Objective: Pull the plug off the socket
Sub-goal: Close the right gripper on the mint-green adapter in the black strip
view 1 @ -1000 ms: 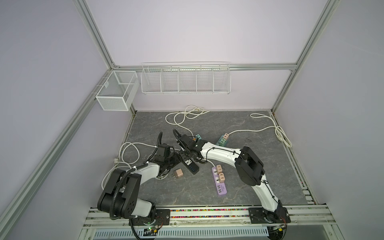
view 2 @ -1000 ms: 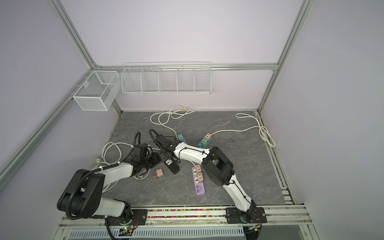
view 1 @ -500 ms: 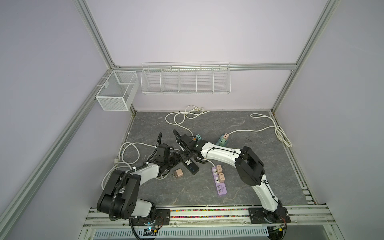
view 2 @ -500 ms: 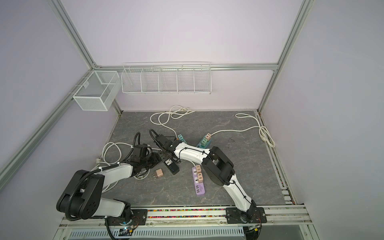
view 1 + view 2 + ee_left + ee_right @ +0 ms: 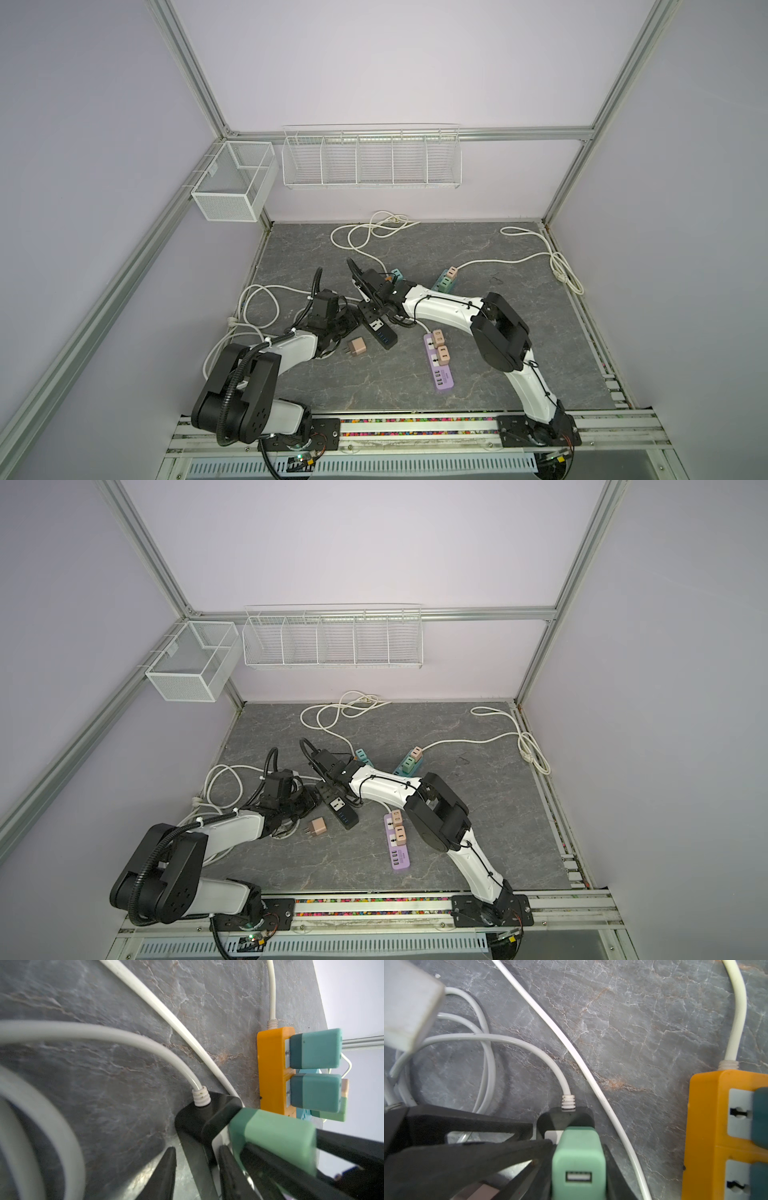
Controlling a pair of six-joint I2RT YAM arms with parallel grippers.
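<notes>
A black power strip (image 5: 377,329) (image 5: 341,811) lies left of the middle, with a white cable at its far end. A green plug (image 5: 578,1159) (image 5: 274,1138) sits in the socket at that end. My right gripper (image 5: 578,1147) (image 5: 371,306) (image 5: 332,789) is shut on this plug, one finger on each side, and hides it in both top views. My left gripper (image 5: 197,1164) (image 5: 350,322) (image 5: 310,802) straddles the strip's side wall just beside the plug. Its fingers stand apart, and a gap shows between one finger (image 5: 166,1169) and the strip.
A loose tan plug (image 5: 357,347) (image 5: 318,827) lies just in front of the strip. A purple strip (image 5: 440,368) carries two tan plugs. An orange strip (image 5: 270,1068) (image 5: 716,1126) with teal plugs lies close behind. White cables (image 5: 257,307) loop at the left and back.
Both arms stay almost where they were. The right jaws have closed onto the green plug, and the left jaws have drawn a little nearer together round the strip.
</notes>
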